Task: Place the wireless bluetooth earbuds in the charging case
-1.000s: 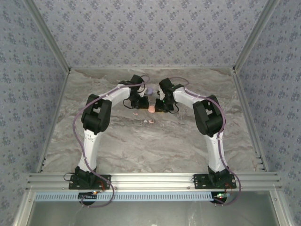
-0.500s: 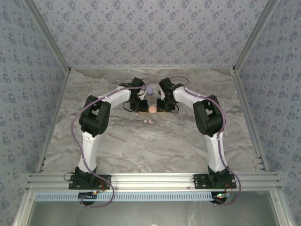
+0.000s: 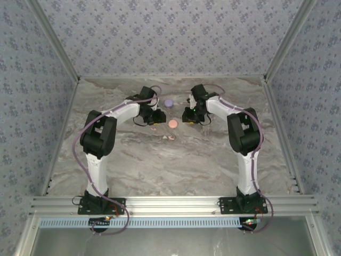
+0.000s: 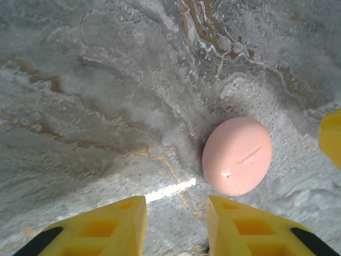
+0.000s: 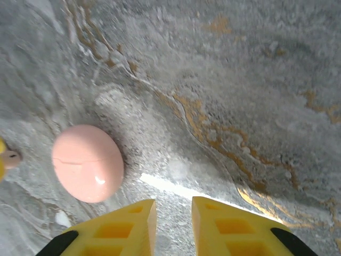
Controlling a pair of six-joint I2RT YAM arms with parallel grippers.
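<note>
Top external: fixed high behind both arm bases [image 3: 98,202], looking down and forward across the whole marble bench [image 3: 176,165], distant. Left wrist: close above the bench, looking down past the left hand [image 4: 175,201]. Right wrist: same, past the right hand [image 5: 173,201]. All three share the pink case [image 3: 172,123].

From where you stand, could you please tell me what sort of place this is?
Probably a robot test booth: patterned walls box in a marble-look table, and a left arm and right arm are bolted to a metal rail at its near edge.
</note>
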